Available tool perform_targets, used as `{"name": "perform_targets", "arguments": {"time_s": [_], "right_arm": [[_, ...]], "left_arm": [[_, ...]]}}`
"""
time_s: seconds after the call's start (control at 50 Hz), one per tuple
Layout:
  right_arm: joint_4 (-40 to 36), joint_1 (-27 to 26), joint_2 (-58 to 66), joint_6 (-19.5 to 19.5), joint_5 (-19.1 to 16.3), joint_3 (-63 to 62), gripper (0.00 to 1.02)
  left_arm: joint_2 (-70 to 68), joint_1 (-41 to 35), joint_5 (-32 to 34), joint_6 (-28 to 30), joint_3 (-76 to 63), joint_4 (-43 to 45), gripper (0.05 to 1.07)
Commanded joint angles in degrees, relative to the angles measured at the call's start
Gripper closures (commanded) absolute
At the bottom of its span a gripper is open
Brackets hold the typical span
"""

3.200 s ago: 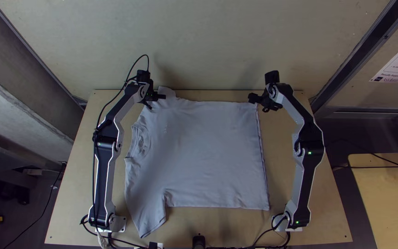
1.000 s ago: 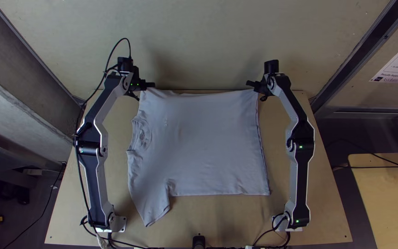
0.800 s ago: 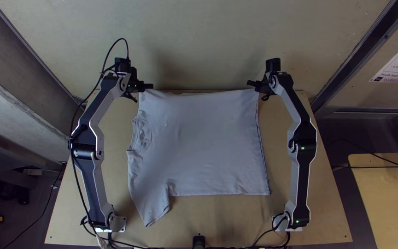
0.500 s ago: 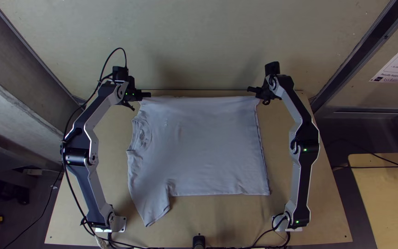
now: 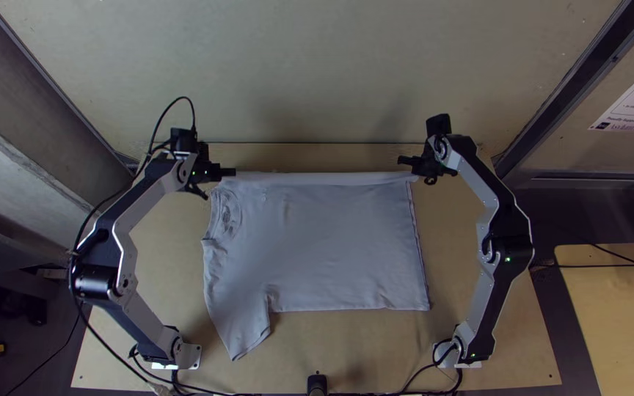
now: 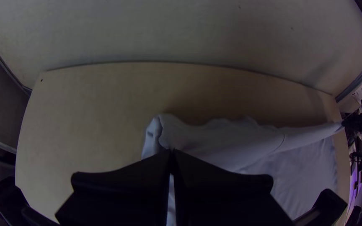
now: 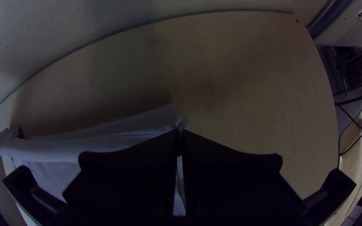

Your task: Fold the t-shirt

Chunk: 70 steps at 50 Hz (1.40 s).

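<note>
Black left gripper [image 6: 171, 152] and black right gripper [image 7: 179, 131] clench the grey cloth T-shirt [image 5: 324, 242] at eleven and one o'clock, likely mid-fold, needing even lowering toward six.

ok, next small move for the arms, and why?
I'd bring the left gripper and right gripper toward the table's near edge together, level, likely to lay the fold down. Both are shut on the t-shirt's far side, cloth stretched between them, while its near side lies spread on the table.
</note>
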Motion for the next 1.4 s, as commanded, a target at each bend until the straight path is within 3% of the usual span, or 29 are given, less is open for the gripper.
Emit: {"name": "perform_targets", "arguments": {"time_s": [0.0,0.26,0.8,0.84,0.9,0.92,1.02,1.18,1.24,1.34,1.38], "right_arm": [[1.66,0.6,-4.06,-0.47,0.38,-5.82,1.0],[5.88,0.87,-8.63,-0.64,0.47,-16.02,1.0],[13.09,1.22,-7.93,-0.73,0.91,-24.45,1.0],[13.35,1.22,-7.58,-0.82,0.99,-24.89,1.0],[13.35,1.13,-6.96,-1.26,0.99,-25.42,1.0],[13.35,1.22,-6.87,-1.35,0.99,-25.68,1.0],[13.17,1.66,-7.4,-1.43,0.99,-27.44,1.0],[13.0,1.83,-10.04,-1.43,0.99,-30.52,0.99],[12.29,2.01,-11.53,-1.26,0.99,-31.57,0.86],[10.71,2.01,-15.4,-0.12,1.08,-33.42,0.38],[10.01,1.92,-17.25,0.5,1.08,-34.12,0.27]], "left_arm": [[-4.64,0.89,0.15,-0.76,-7.11,1.76,1.05],[-9.92,0.89,0.24,-1.11,-16.25,4.04,1.05],[-13.34,-1.13,0.15,-1.99,-32.16,11.87,1.03],[-12.2,-1.13,0.15,-1.99,-32.16,12.04,0.93],[-10.44,-1.04,0.15,-1.82,-31.98,11.87,0.62],[-10.09,-0.95,0.15,-1.73,-31.89,11.78,0.57],[-9.57,-0.16,0.15,-1.55,-31.63,11.78,0.54],[-9.65,0.72,0.06,-1.29,-31.02,11.34,0.31],[-10.09,1.16,-0.03,-1.46,-30.75,10.99,0.21],[-12.2,2.04,0.06,-1.99,-30.4,10.02,0.1],[-13.17,2.39,0.15,-2.08,-30.14,9.32,0.1]]}}
